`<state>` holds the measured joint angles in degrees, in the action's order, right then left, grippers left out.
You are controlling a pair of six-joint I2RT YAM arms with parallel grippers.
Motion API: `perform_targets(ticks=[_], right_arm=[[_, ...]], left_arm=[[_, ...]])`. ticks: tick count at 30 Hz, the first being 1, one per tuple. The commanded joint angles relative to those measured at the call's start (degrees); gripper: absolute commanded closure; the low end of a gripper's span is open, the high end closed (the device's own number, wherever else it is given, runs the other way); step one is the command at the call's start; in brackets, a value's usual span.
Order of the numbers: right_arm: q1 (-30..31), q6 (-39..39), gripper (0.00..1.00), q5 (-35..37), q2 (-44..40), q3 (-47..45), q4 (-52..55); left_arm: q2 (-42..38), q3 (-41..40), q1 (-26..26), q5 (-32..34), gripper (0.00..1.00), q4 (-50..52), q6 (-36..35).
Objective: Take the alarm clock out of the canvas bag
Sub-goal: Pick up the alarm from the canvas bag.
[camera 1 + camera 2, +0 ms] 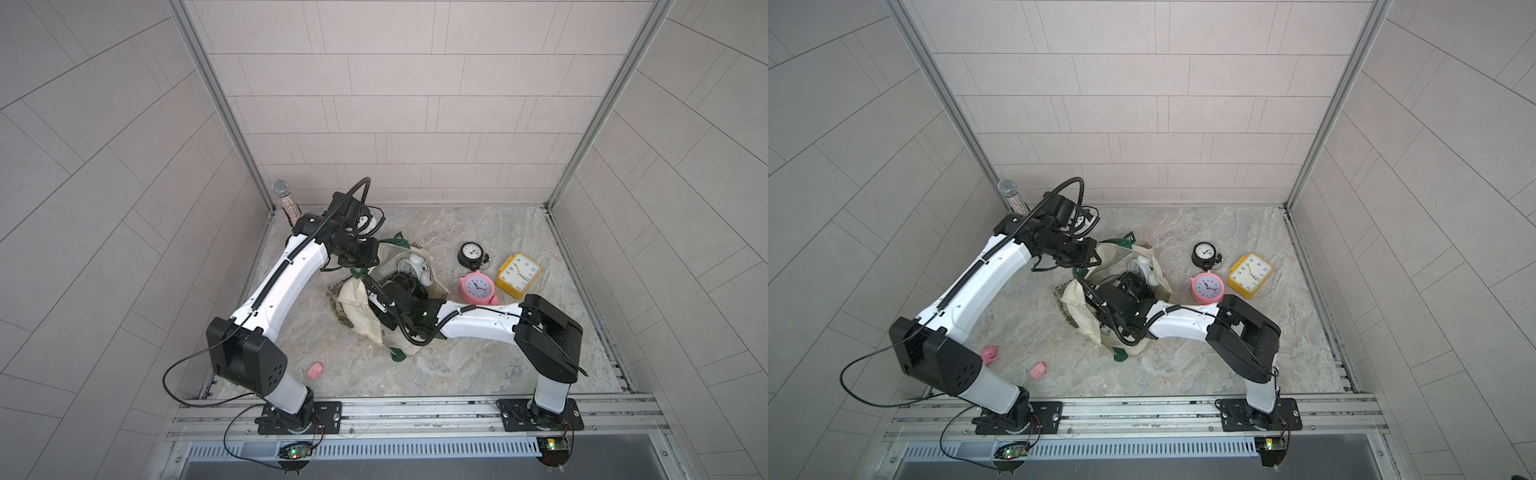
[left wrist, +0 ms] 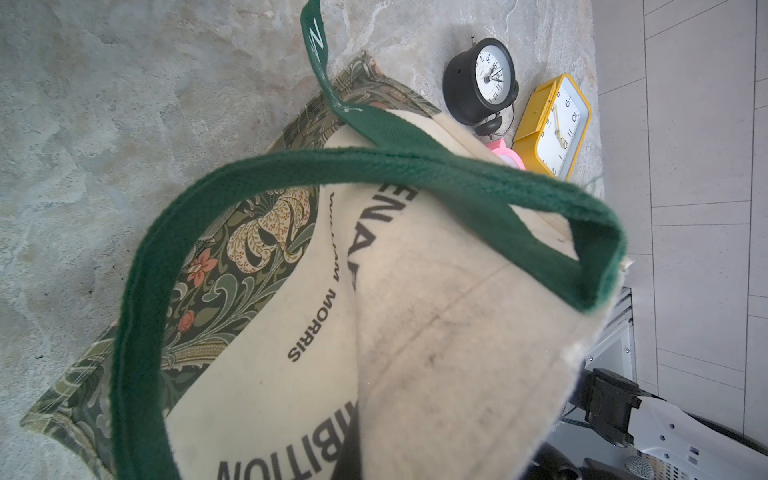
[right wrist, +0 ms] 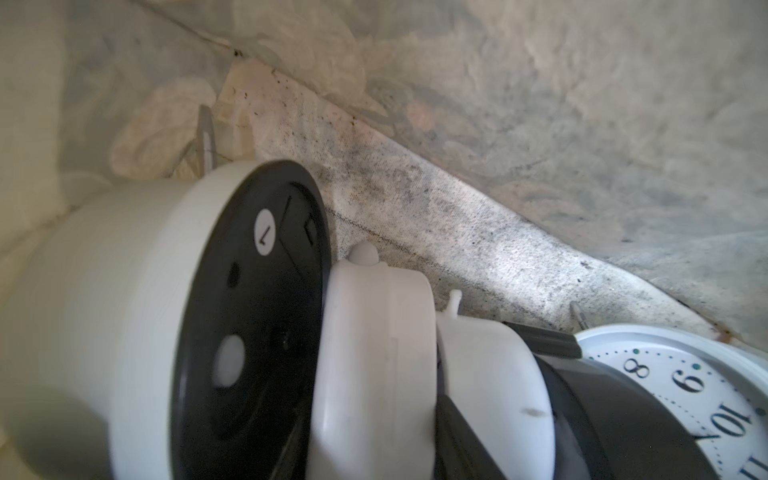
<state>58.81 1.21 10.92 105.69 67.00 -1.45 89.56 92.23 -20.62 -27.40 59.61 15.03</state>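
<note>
Pink toys [image 1: 1038,370] sit nearest on the surface [image 1: 457,365], well clear of the work.

Next out is the bag [image 1: 357,307], slumped mid-surface with its mouth open upward. The right arm comes in from the near side. The right claw [image 1: 411,284] is down inside the mouth.

That arm's wrist view shows dark fingers [image 3: 602,407] either side of a white bell [image 3: 490,386]. Can't tell whether they bite it or just straddle it.

The white clock [image 1: 415,266] is in the bag, at the far side of the mouth, right at the claw's tip. The wrist view also shows a white drum with a black back plate beside a dial. Could be two clocks in there, can't tell.

The left claw [image 1: 374,257] is at the bag's far-left rim, clamped tight on the bag and holding the mouth up. Rim or green strap [image 2: 374,166], can't tell.

To the right, outside the bag: pink clock [image 1: 478,289], yellow clock [image 1: 518,274], black clock [image 1: 471,254]. A mic [image 1: 281,189] stands in the far-left corner.

My read is grasp phase: clock reached, not yet lifted.
- **Next move:** a firm close on the bell or body, then a straight pull up through the mouth with the left claw holding the rim high.
- **Risk:** the bell looks small and smooth and could slip, and the strap loop could snag.
</note>
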Motion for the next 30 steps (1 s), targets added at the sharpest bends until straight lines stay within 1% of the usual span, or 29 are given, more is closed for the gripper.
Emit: perform_targets(ticks=[1, 7, 9, 13, 16, 20, 30], right_arm=[[0.09, -0.41, 0.54, -0.89, 1.66, 0.8, 2.71], [-0.23, -1.04, 0.57, -0.88, 2.59, 1.13, 3.21], [-0.44, -1.36, 0.56, -0.89, 2.77, 1.22, 3.59], [-0.76, -1.99, 0.5, -1.03, 2.91, 1.38, 4.48], [-0.97, -1.94, 0.49, -1.25, 2.79, 1.4, 5.2], [-0.97, -1.85, 0.54, -2.18, 2.6, 1.1, 6.55], [-0.93, -1.86, 0.65, -0.19, 2.47, 2.36, 8.27]], left_arm=[[-0.79, -0.13, 0.32, -1.42, 1.0, -2.49, 0.09], [-0.66, -0.26, 0.32, -1.52, 1.0, -2.49, 0.09], [-0.62, -0.29, 0.32, -1.51, 1.0, -2.51, 0.09], [-0.83, -0.26, 0.32, -1.52, 1.0, -2.49, 0.0], [-0.83, -0.12, 0.32, -1.51, 1.0, -2.43, -0.07], [-0.79, 0.15, 0.32, -1.5, 1.0, -2.15, -0.16], [-0.9, 0.41, 0.32, -1.36, 1.0, -1.98, -0.17]])
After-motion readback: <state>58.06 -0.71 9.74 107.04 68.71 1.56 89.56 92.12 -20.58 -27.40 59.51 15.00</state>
